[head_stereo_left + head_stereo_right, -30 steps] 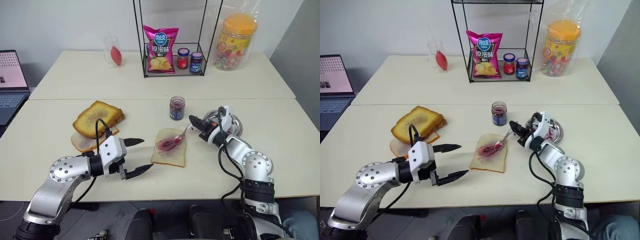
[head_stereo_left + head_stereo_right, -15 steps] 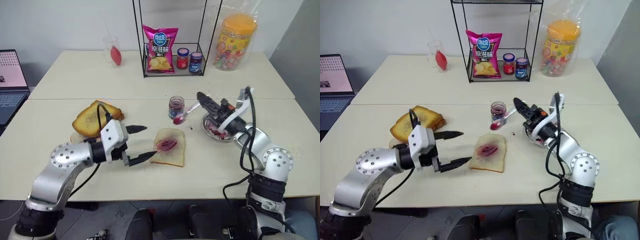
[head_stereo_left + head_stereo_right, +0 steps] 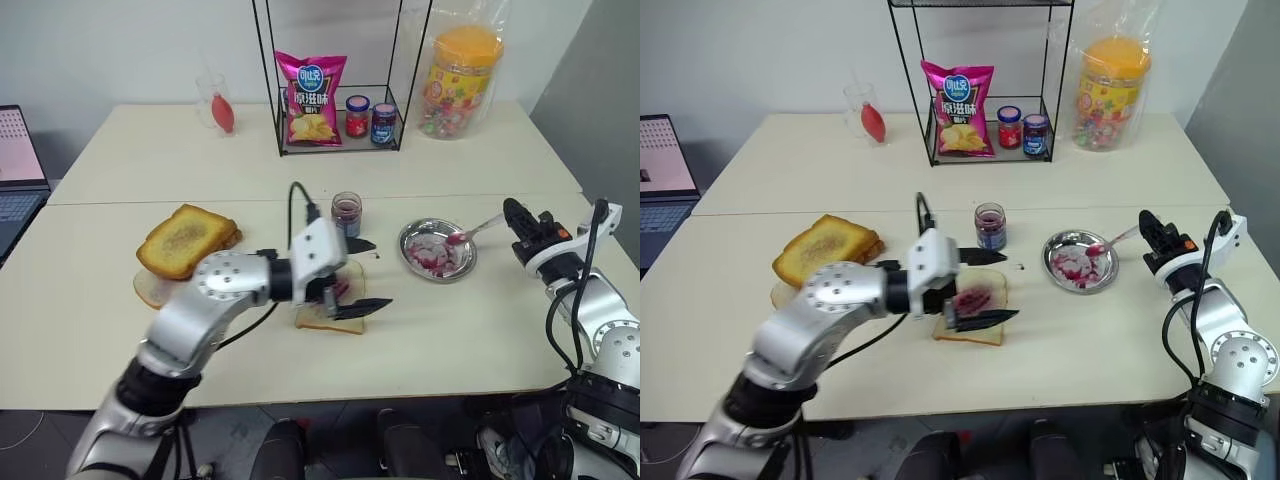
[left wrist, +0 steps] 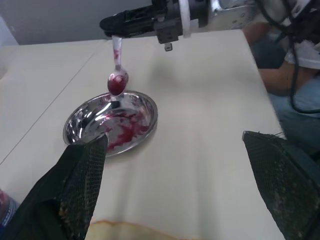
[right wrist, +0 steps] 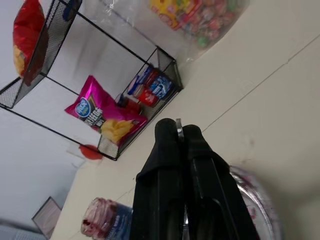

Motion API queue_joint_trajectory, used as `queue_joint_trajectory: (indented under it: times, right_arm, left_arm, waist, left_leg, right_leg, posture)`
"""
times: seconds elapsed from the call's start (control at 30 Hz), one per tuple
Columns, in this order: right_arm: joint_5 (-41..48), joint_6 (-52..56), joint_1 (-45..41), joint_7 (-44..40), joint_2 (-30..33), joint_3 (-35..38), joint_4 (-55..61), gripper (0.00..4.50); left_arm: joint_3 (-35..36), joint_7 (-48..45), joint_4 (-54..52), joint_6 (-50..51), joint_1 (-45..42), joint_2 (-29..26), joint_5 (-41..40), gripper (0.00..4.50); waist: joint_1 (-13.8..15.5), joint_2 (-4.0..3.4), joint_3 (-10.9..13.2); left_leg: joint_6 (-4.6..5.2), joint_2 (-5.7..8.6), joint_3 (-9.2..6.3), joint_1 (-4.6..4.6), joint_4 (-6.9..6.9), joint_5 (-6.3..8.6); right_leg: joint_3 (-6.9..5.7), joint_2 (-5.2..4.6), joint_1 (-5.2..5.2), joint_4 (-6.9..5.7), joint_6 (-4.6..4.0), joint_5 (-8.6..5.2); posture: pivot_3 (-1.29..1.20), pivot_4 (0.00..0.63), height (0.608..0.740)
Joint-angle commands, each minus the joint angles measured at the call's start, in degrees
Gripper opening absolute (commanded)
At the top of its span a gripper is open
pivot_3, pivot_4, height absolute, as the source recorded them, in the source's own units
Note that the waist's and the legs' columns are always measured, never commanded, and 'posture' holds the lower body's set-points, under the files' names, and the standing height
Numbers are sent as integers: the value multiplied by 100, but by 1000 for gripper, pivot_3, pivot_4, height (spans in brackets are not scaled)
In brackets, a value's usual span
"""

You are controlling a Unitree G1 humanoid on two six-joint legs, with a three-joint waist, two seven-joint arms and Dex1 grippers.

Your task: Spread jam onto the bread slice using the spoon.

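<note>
Mid-frame, the left gripper (image 3: 975,288) hangs spread wide over the bread slice (image 3: 975,311). Just above it stands the jam (image 3: 990,226) jar. At right, the right gripper (image 3: 1152,234) pinches the spoon (image 3: 1112,242) above the steel dish (image 3: 1080,262).

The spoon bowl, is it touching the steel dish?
Apart. The left wrist view shows the spoon bowl hanging above the steel dish rim.
</note>
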State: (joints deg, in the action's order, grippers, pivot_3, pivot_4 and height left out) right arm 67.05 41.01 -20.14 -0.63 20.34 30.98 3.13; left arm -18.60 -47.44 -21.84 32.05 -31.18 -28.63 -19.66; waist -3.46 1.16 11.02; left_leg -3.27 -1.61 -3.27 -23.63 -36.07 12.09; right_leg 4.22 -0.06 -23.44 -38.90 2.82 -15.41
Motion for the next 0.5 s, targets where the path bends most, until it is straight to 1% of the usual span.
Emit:
queue_joint_trajectory:
  times: [0.03, 0.13, 0.27, 0.37, 0.43, 0.47, 0.5]
  right_arm:
    - [-622, -519, -68, -552, 71, -176, -292, 56]
    - [-736, -593, -159, -610, 25, -163, -446, 56]
    - [-1184, -900, -418, -1029, -60, -398, -1036, 56]
    - [-1386, -1000, -454, -1098, -106, -437, -1181, 56]
    - [-1486, -1016, -427, -1123, -119, -467, -1213, 476]
    - [-1527, -1027, -423, -1129, -131, -460, -1224, 554]
    - [-1572, -1052, -414, -1157, -130, -456, -1241, 784]
  left_arm:
    - [-164, 134, 104, -138, -195, 192, 283, 4500]
    - [-167, 115, 141, -155, -218, 263, 359, 4500]
    - [-321, 187, 398, -200, -335, 453, 603, 4500]
    - [-282, 234, 524, -163, -416, 571, 675, 4500]
    - [-286, 232, 539, -163, -439, 615, 720, 4500]
    - [-275, 237, 539, -150, -441, 639, 724, 4500]
    - [-267, 243, 542, -141, -453, 672, 727, 4500]
  waist:
    - [-12, -1, 0]
    - [-12, -4, 2]
    - [1, -4, 2]
    - [18, -4, 2]
    - [22, -5, 3]
    - [23, -5, 3]
    - [24, -5, 3]
  left_leg:
    - [0, 0, 2, 2, 0, 0]
    - [0, -2, 3, 3, 4, 0]
    - [0, -2, 2, -1, 5, 0]
    - [0, 1, 2, 1, 1, 0]
    - [0, 1, 1, 1, 2, 0]
    - [0, 1, 1, 0, 3, 0]
    - [0, 1, 0, -2, 3, 0]
  right_leg:
    - [4, 0, 0, 0, 0, 1]
    - [4, 2, -2, -3, -2, 0]
    - [3, 2, -1, 1, -4, -2]
    - [3, 0, 2, 1, -1, 0]
    - [2, 1, 2, 0, -1, 0]
    - [2, 1, 1, 0, -1, 0]
    - [2, 0, 1, 1, -1, 0]
  posture:
    - [0, 150, 740]
    - [0, 150, 740]
    - [0, 150, 740]
    - [0, 150, 740]
    - [0, 150, 740]
    - [0, 150, 740]
    - [0, 150, 740]
